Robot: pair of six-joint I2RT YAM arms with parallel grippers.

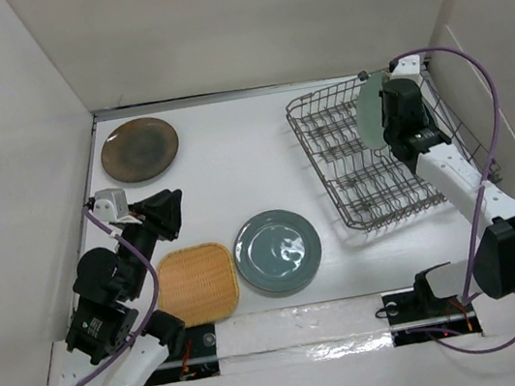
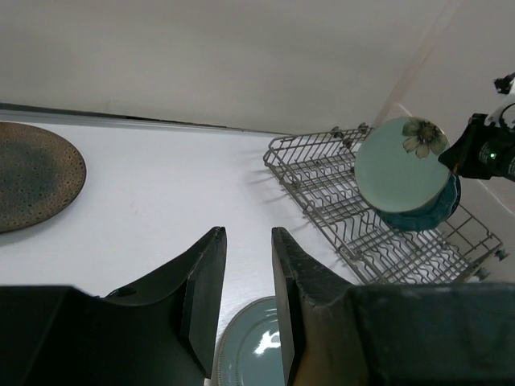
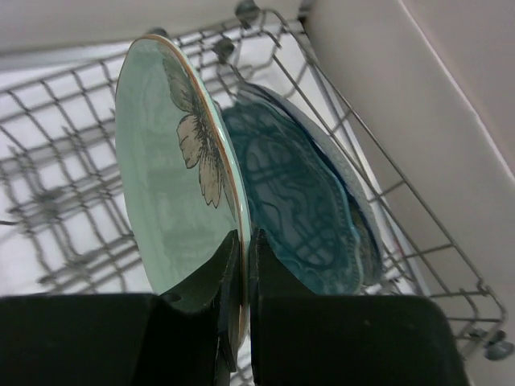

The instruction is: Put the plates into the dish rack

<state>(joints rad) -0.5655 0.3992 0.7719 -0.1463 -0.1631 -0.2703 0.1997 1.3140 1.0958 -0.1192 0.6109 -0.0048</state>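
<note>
Far right: right gripper [image 3: 244,241] pinches floral plate [image 3: 161,161] upright over dish rack [image 1: 355,187], just beside teal scalloped plate [image 3: 298,193]. Near left: left gripper [image 2: 248,237] spread, holding nothing. On white table [image 1: 234,167]: brown plate [image 1: 140,150], grey-blue plate [image 1: 278,251], woven plate [image 1: 197,284]. White walls [image 1: 259,16].

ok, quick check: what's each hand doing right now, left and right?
Left hand: open, empty.
Right hand: closed on the pale green flowered plate, at the dish rack.
</note>
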